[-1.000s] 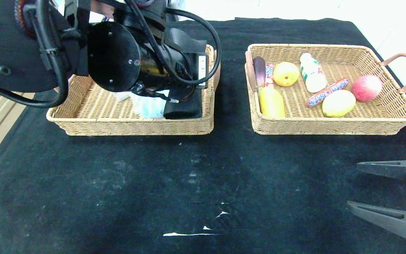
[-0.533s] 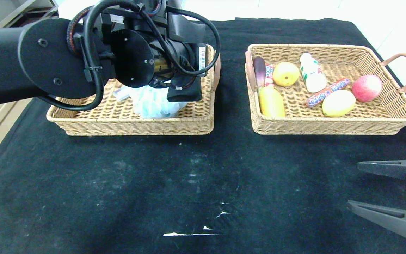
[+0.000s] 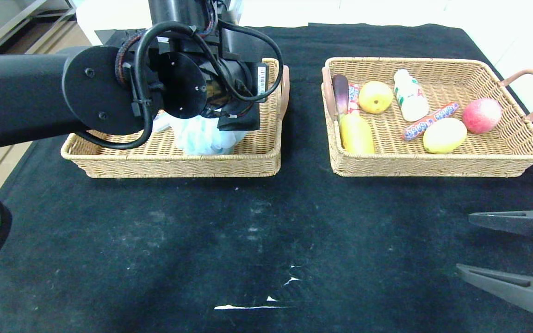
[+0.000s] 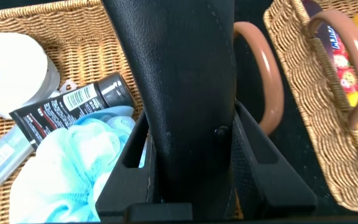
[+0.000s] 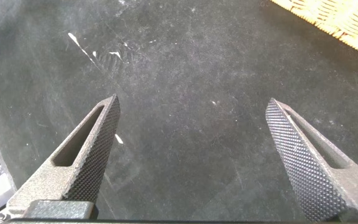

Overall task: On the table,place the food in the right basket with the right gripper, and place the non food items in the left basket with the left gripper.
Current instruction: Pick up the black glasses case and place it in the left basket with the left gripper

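- The left arm [image 3: 26,99] reaches in from the left edge and ends over the left basket [image 3: 123,159], hiding much of the basket's far half.
- The left gripper [image 4: 191,106] is clamped on a black wallet-like pouch [image 4: 179,68]; its two dark fingers [image 4: 126,168] press the pouch from either side, narrow, with the pouch held over the right part of that basket.
- Inside the left basket lie a light blue mesh sponge [image 3: 204,136], a black tube with a barcode [image 4: 67,106], a small pale packet [image 4: 5,162] and a white round thing [image 4: 14,71].
- The left basket's brown handle [image 3: 285,90] faces the gap between the two baskets, on the black cloth [image 3: 201,231].
- The right basket [image 3: 433,166] sits just across that gap, on the far right part of the table.
- In it, from left to right: a purple eggplant [image 3: 340,92] against the left wall, a red snack packet [image 3: 353,97], a long yellow fruit [image 3: 356,134] nearer, a round yellow fruit [image 3: 375,97], a white bottle [image 3: 410,95], a red candy bar [image 3: 429,120], a lemon [image 3: 444,135] and a red apple [image 3: 481,115].
- The right gripper [image 3: 507,249] hangs at the near right edge, above bare cloth, its fingers spread wide and holding nothing.
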{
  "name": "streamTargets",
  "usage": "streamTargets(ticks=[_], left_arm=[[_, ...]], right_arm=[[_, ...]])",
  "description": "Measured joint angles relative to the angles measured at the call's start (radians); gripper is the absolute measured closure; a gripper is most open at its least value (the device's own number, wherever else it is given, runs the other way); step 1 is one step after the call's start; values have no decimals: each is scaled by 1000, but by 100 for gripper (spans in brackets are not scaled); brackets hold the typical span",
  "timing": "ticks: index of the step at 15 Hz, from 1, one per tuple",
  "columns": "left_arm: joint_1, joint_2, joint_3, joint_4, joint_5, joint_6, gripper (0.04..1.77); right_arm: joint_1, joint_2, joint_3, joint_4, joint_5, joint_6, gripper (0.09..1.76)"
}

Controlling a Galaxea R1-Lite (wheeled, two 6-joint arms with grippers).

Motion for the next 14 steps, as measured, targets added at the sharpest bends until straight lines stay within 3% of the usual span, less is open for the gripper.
streamTargets(ticks=[9,14], left_arm=[[39,31,-9,10,-10,0,113],[43,33,-2,11,-4,-2,69]], right_arm=[[5,1,2,0,0,0,14],[6,1,2,0,0,-1,14]])
